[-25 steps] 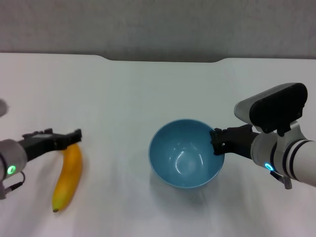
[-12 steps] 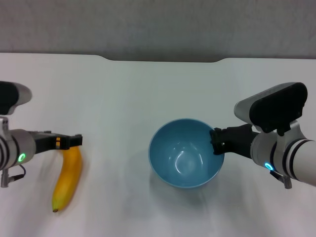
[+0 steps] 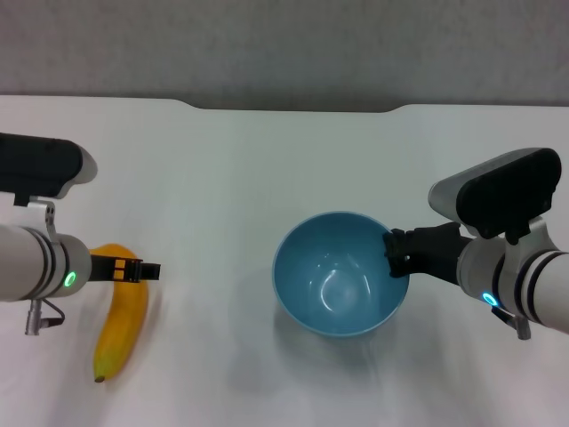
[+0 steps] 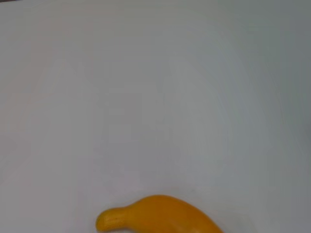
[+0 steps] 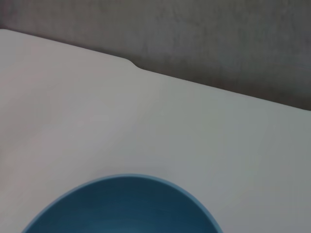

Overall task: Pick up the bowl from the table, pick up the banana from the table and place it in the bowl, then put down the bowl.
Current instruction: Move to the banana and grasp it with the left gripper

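A plain grey wall stands behind the table (image 3: 267,169), a wide white top whose far edge has a shallow notch cut into its middle. The bowl (image 3: 338,276), glossy light blue and standing mouth up, is right of the table's centre and nearer the near edge than the far one. The right gripper (image 3: 398,255) reaches in from the right side and is pinched on the bowl's right rim, its dark fingers closed over the wall of the bowl. Whether the bowl's base touches the table or hangs just above it cannot be told. In the right wrist view the bowl's far rim (image 5: 126,204) fills the lower part, with bare table and the notch beyond it.

The banana (image 3: 123,316) lies flat near the near-left corner of the table, its long axis running from the near edge toward the far edge, dark tip at the near end. The left gripper (image 3: 133,269) comes in from the left side and sits over the banana's far end; whether its fingers are spread or pressed together cannot be told. The left wrist view shows one end of the banana (image 4: 155,216) on bare white table
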